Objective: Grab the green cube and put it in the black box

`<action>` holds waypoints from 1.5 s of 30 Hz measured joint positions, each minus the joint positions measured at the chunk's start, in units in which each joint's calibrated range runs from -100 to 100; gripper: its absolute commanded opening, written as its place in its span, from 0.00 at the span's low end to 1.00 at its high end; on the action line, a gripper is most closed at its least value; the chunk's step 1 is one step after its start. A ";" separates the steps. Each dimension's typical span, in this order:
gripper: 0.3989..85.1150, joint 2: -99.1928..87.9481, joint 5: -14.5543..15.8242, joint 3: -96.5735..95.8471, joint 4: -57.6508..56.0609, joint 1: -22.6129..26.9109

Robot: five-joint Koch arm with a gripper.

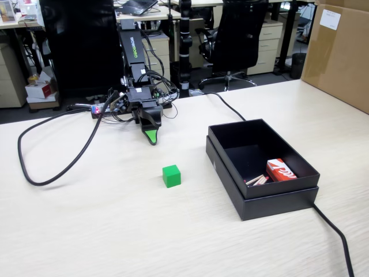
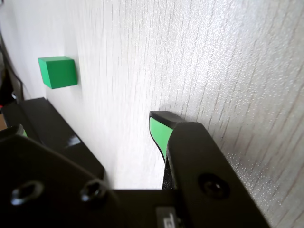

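The jaws of the black gripper with the green tip (image 2: 118, 142) stand apart in the wrist view, with bare table visible between them, and they hold nothing. In the fixed view the gripper (image 1: 151, 136) points down, its tip low over the pale wood-grain table (image 1: 86, 231), close to the arm's base. This looks like a resting pose, so the reach has probably not begun.

The small bright green solid cube (image 1: 171, 175) sits flat on the table, in front of the gripper and apart from it; it also appears in the wrist view (image 2: 58, 72). It is free on every side, which should make a grasp from above easy.

The shallow matte black cardboard box (image 1: 230, 173) lies to the right in the fixed view, open, so the cube can be dropped in. A red and white small pack (image 1: 281, 170) already lies inside it.
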 measured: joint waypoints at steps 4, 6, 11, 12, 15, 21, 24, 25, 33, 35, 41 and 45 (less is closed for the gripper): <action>0.59 0.00 0.00 0.00 0.08 0.05; 0.59 0.00 0.00 0.00 0.08 0.05; 0.58 0.00 0.00 0.00 0.08 0.15; 0.58 0.00 0.00 0.00 0.08 0.15; 0.58 0.00 0.05 0.00 0.08 -0.24; 0.57 0.13 0.05 3.93 -4.72 -0.78; 0.56 0.78 0.44 11.59 -17.19 -1.07; 0.56 1.94 0.83 14.06 -20.67 -1.07; 0.55 16.57 2.93 46.46 -43.05 -0.83; 0.55 24.47 3.52 56.32 -50.17 -0.73; 0.55 51.91 4.30 81.15 -62.18 -0.54; 0.55 68.74 4.00 94.02 -65.97 -0.54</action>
